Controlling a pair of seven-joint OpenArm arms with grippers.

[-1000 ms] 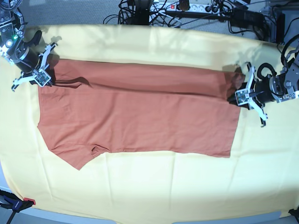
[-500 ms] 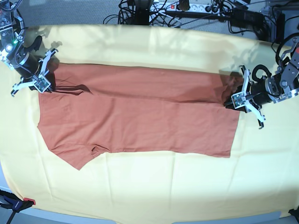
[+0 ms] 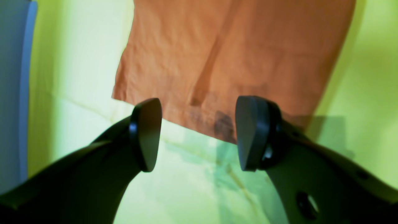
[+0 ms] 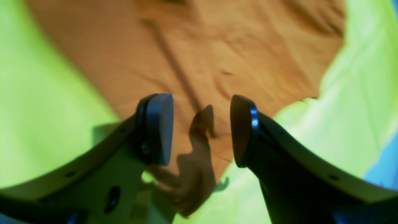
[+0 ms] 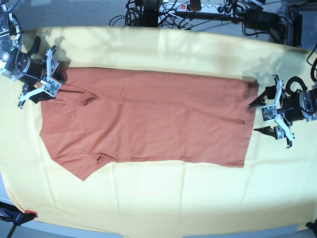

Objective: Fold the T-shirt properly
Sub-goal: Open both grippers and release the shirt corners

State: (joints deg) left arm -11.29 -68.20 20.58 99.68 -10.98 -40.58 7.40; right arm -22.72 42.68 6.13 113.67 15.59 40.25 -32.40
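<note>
lying blurred, apparently flat: t-shirt [image 5: 148,119]

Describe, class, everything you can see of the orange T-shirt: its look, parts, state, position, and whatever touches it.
The T-shirt is plain rust-orange, soft-looking cloth with no print. It lies flat and lengthwise on the yellow cloth, one short sleeve pointing toward the near left corner. A small wrinkle sits near its far left corner. The left gripper and right gripper are open at its two ends, neither holding it.
</note>
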